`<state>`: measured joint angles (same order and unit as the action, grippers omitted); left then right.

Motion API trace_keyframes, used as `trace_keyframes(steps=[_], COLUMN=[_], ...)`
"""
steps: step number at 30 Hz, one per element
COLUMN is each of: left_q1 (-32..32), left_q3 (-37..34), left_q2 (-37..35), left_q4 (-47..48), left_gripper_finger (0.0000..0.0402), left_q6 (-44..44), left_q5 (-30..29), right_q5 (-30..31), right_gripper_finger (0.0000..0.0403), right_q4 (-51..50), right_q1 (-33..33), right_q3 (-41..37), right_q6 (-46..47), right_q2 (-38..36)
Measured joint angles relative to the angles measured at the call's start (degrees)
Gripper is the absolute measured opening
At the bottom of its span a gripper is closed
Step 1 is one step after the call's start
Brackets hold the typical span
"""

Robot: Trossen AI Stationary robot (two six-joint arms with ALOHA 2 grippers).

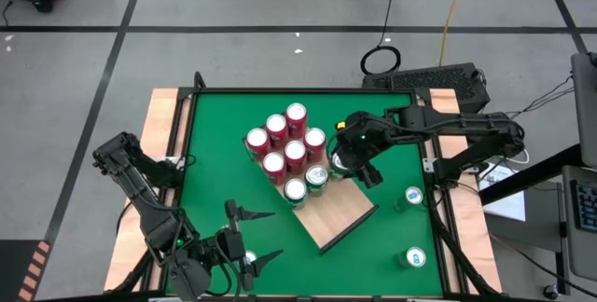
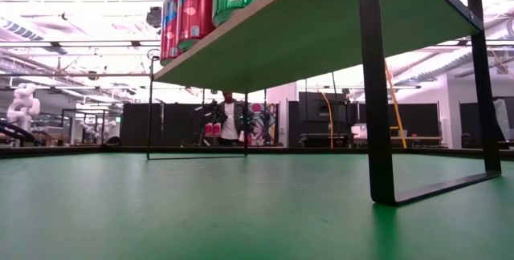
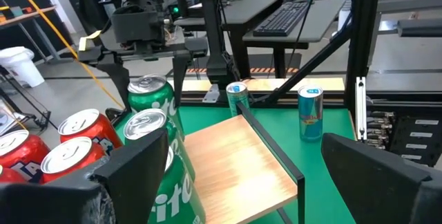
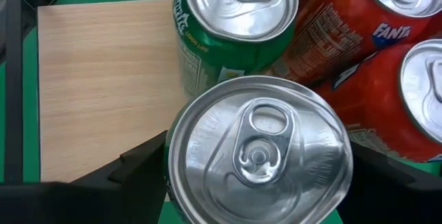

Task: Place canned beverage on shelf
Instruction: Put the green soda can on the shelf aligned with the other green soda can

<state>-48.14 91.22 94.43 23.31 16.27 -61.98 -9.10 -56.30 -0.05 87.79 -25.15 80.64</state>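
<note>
- Green can (image 4: 259, 151), upright on the shelf (image 1: 338, 213), at the edge of the can cluster on the side facing the right arm; lid and pull tab fill the right wrist view, a dark finger (image 4: 135, 165) on either side of the body.
- Right tool (image 1: 347, 164) over the shelf, fingers straddling that green can; spread wide around it, whether pressing on the can or clear of it cannot be told.
- Second green can (image 4: 231, 23) just beside the first, upright on the shelf; a third green can (image 1: 295, 190) at the cluster's near end in the high view.
- Red cans (image 1: 284, 144), six in the high view, upright and packed close together on the far half of the shelf, touching or nearly touching the green ones.
- Shelf: light wood-grain board with thin dark edges, raised on a dark metal frame (image 2: 377, 91), set at an angle near the middle of the green worktop (image 1: 215, 171); near half of the board bare.
- Two more cans (image 1: 413, 196) (image 1: 415, 258) standing on the worktop, off the shelf, well apart, on the right arm's side.
- Left tool (image 1: 252, 237) near the front edge of the worktop, well apart from the shelf, fingers spread, nothing between them.
- Person (image 2: 230, 120) standing in the room beyond the worktop, seen under the shelf in the low view.
</note>
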Motion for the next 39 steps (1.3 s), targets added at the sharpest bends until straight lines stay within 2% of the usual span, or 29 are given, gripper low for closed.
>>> trace_keyframes(steps=[39], left_q1=[0.0], left_q3=[0.0], left_q2=[0.04], left_q4=[0.16], left_gripper_finger=[0.0377], left_q6=[-0.05], left_q5=[0.0], right_q5=[-0.06], right_gripper_finger=[0.0309], right_q4=[3.56], right_q1=[-0.74], right_q3=[-3.76], right_q6=[-1.51], right_q2=[0.13])
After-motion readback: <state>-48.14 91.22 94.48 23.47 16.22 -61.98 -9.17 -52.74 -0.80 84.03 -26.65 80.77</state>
